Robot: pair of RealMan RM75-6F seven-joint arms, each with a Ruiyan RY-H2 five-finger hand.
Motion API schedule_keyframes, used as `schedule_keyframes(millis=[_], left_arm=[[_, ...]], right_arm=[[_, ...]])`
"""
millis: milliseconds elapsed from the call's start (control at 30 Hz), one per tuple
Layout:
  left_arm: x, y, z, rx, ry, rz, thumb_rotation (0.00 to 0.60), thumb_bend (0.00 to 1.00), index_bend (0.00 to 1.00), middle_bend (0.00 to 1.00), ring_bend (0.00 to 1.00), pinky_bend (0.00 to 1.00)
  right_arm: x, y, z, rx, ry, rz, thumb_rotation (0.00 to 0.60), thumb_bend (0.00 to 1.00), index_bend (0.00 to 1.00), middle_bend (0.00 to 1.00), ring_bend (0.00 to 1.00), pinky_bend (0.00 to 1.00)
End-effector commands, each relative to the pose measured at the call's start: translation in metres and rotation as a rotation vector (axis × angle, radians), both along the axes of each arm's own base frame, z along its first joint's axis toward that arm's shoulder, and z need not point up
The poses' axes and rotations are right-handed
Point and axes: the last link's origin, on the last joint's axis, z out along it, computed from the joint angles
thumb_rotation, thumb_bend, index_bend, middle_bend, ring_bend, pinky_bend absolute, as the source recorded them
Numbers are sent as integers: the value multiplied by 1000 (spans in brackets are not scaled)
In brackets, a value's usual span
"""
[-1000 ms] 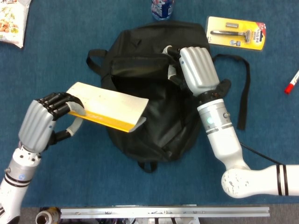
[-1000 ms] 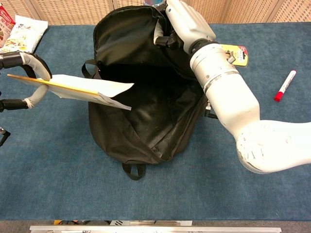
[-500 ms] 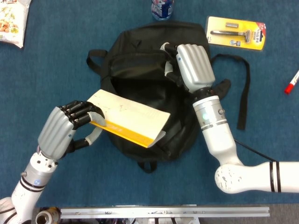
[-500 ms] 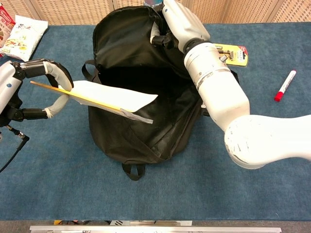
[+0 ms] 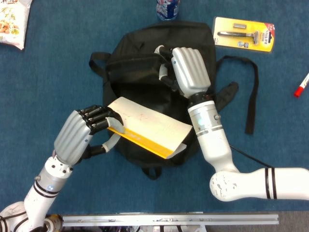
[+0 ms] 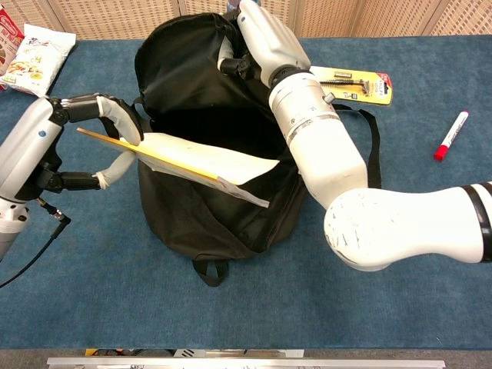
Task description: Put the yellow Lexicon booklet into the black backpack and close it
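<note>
Black backpack (image 5: 145, 82) (image 6: 200, 92): lying on the blue table (image 5: 58, 72) (image 6: 92, 307), main opening held wide. Yellow booklet (image 5: 149, 128) (image 6: 204, 161): pinched at its near edge by the left hand (image 5: 84, 135) (image 6: 73, 146), fingers over the top, thumb beneath; it sits tilted above the bag's mouth, far corner drooping toward the opening. Right hand (image 5: 186, 70) (image 6: 257, 38): fingers clamped on the upper flap of the backpack, lifting it. Also on table: blister-packed razor (image 5: 245, 34) (image 6: 357, 83), red-capped marker (image 5: 301, 87) (image 6: 450, 135), snack bag (image 5: 12, 21) (image 6: 38, 50), blue can (image 5: 167, 8) at the far edge
</note>
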Motion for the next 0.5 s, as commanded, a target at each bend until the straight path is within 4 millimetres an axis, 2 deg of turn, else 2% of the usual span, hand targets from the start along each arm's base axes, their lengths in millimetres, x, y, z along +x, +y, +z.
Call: schedule_keyframes(millis=[33,500], left_arm=[[5,2,-4,-17,-19,6,600,364,532,488,416,540],[20,17,-30,-60,-13,29,600,364,525,487,411,540]], right_arm=[[2,0,-1,-1,-16,-1,600,859,612,563,581,846],[9,4,1,8,-97,14,600,859,612,563,581,846]])
